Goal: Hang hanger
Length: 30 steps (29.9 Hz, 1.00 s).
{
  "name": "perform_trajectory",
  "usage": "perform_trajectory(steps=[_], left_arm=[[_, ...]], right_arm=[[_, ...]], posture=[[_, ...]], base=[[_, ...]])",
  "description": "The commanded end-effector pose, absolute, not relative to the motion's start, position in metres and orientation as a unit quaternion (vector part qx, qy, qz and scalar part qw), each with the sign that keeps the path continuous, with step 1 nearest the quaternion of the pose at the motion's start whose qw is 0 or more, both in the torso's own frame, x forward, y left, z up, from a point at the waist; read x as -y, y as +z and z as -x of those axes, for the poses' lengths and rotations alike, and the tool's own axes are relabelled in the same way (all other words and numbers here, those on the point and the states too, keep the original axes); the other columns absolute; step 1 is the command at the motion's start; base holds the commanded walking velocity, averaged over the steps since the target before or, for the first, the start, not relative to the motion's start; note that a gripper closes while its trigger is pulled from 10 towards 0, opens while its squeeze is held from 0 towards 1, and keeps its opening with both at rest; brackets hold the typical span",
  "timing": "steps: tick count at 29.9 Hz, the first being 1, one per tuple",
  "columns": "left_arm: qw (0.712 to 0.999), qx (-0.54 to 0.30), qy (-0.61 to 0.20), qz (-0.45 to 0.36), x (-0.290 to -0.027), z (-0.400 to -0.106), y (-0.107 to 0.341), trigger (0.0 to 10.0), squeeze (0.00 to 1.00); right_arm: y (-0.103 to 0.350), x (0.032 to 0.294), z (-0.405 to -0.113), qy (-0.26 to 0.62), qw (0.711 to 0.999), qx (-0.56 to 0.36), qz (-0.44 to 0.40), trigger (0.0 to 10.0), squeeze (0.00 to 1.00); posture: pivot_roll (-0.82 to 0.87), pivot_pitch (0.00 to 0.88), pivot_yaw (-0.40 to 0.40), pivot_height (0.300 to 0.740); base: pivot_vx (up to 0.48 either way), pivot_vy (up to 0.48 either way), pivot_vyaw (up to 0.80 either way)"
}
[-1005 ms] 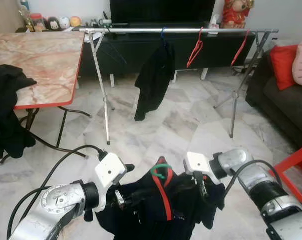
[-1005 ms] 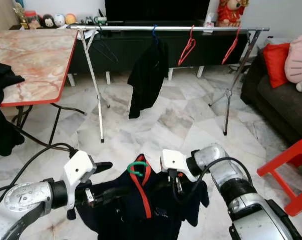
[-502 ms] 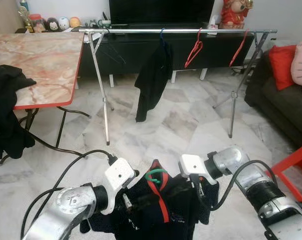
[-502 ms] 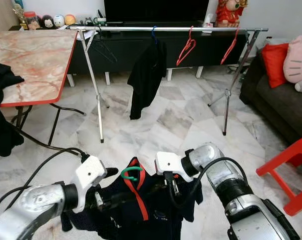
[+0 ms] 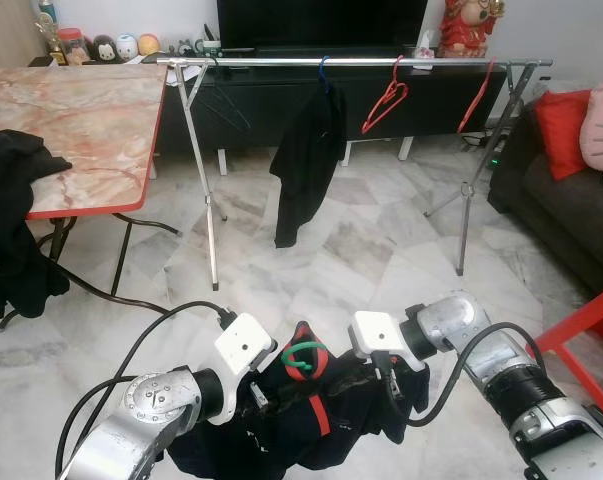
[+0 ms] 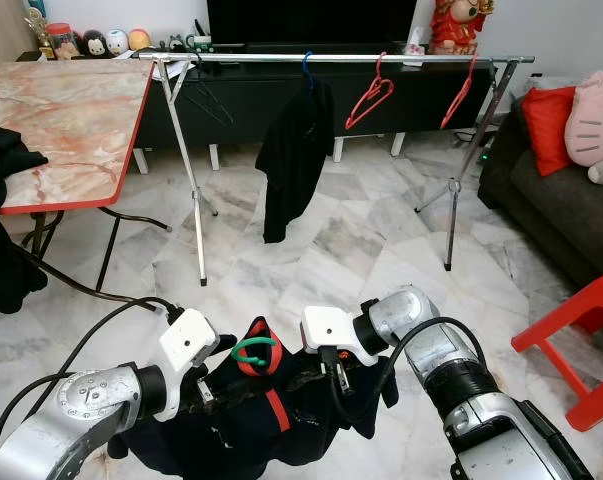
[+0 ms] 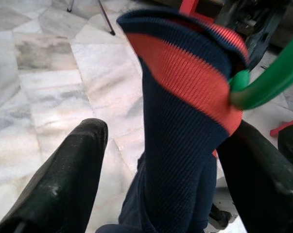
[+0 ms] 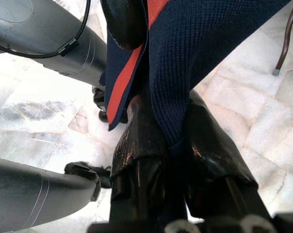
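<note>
floor: pale veined marble tiles
rack: thin steel rail, well ahead
bench: glossy pink marble, red-edged
hanger: green hook, inside knit navy-red garment
left end effector: spread around fabric
right end effector: clamped on garment

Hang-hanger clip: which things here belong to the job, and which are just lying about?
Job:
- green hanger
- navy garment on it
- rail
- left end effector, around the garment
- right end effector, shut on the garment

Lying about:
- table
- red hangers
- hung black top
- sofa
</note>
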<state>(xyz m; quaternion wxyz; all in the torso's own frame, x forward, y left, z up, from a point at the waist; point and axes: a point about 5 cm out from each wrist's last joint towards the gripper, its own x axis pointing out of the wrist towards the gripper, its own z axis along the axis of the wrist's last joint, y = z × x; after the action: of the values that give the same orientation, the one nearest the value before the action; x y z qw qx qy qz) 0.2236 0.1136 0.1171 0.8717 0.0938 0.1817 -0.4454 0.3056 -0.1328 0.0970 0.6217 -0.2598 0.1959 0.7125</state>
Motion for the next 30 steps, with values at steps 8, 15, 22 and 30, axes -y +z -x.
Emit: perform_trajectory(steps=[8,15,22,30], left_arm=[[0.871,-0.176,-0.450,-0.089,-0.1121,-0.2244,0.1204,0.0,0.00],[0.871,-0.171,-0.452,-0.085,-0.1116,-0.2249,0.1215,0.0,0.00],[0.872,-0.159,-0.458,-0.073,-0.1130,-0.2250,0.1245,0.0,0.00],[0.871,-0.154,-0.461,-0.065,-0.1128,-0.2249,0.1253,0.0,0.00]], right_arm=[[0.1065,0.1262,-0.3094,0.713,0.625,-0.174,0.268,0.0,0.00],[0.1063,0.1265,-0.3104,0.709,0.628,-0.175,0.268,0.0,0.00],[0.1046,0.1270,-0.3102,0.707,0.631,-0.177,0.265,0.0,0.00],[0.1030,0.1270,-0.3104,0.705,0.632,-0.178,0.268,0.0,0.00]], posture=[[-0.02,0.000,-0.049,0.740],[-0.02,0.000,-0.051,0.740],[-0.02,0.000,-0.051,0.740],[-0.02,0.000,-0.048,0.740]], base=[[0.000,0.000,0.00],[0.000,0.000,0.00],[0.000,0.000,0.00],[0.000,0.000,0.00]])
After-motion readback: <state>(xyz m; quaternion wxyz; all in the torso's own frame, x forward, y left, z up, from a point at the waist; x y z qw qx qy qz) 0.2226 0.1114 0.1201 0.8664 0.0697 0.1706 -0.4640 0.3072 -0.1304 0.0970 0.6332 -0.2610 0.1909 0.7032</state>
